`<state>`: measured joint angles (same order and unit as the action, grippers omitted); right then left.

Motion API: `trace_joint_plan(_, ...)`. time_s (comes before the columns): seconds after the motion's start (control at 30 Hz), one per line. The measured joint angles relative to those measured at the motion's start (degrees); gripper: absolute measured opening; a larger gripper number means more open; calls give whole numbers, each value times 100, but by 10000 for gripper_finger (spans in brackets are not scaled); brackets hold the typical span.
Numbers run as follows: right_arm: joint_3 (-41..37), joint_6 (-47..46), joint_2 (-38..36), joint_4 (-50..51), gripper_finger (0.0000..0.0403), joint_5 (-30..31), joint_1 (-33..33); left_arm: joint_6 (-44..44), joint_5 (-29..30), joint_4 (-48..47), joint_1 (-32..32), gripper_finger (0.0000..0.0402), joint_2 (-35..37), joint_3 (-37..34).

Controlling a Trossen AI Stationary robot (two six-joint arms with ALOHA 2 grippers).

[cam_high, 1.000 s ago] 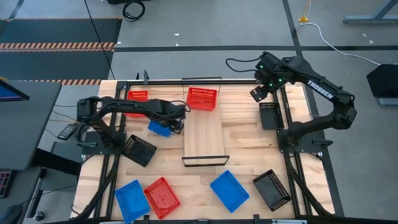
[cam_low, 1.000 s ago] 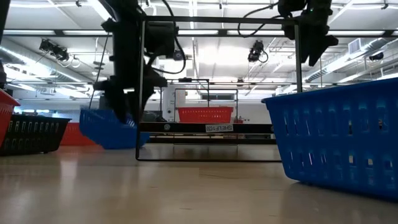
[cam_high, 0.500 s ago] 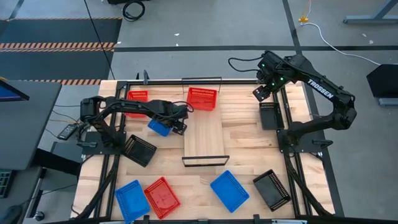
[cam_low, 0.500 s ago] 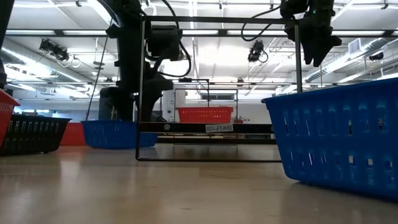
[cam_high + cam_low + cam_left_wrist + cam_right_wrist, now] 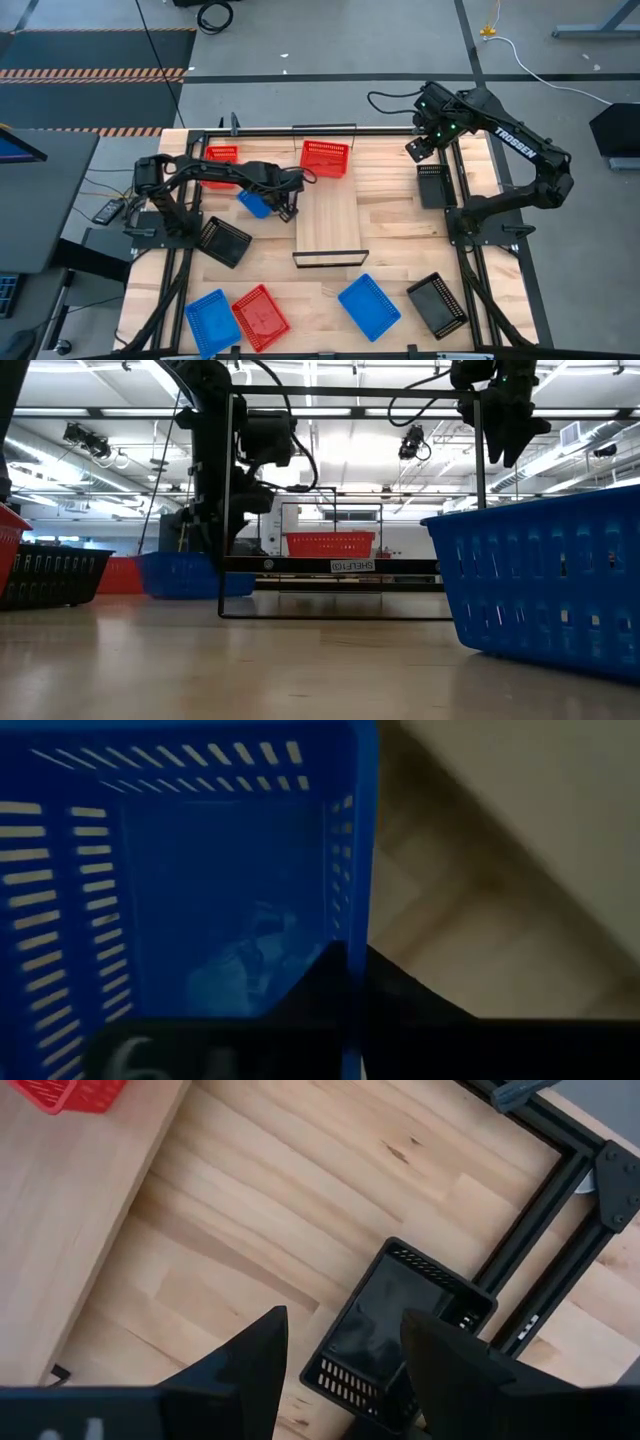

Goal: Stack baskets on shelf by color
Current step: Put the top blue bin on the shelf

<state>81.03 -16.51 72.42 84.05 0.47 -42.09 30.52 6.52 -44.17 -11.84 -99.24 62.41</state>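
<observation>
Set down since before, empty blue basket [image 5: 255, 204] has left tool [image 5: 283, 205] clamped on its rim.

R end effector [image 5: 340, 1345] open above black basket [image 5: 400, 1325].

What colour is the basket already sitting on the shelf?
Red basket, at the far end of the shelf; clearest in the high view.

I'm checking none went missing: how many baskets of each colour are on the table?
Red baskets: 3
Blue baskets: 3
Black baskets: 3
Total: 9
</observation>
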Motion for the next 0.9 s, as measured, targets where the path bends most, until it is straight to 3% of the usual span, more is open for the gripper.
trace_joint_plan(0.3, -2, 53, 0, -221, 200, 16, 0, -748, -217, -1273, 69, 9, 506, 600)
trace_joint_plan(0.47, -2, 109, 2, -362, 200, 15, 0, -1653, -480, -1098, 339, 8, 909, 1258)
trace_joint_plan(0.63, -2, 107, 4, -357, 200, 11, 0, -2613, -979, -1043, 617, 8, 857, 1798)
trace_joint_plan(0.9, -2, -1, 2, -325, 200, -4, 0, -3752, -1288, -379, 760, 8, 411, 1830)
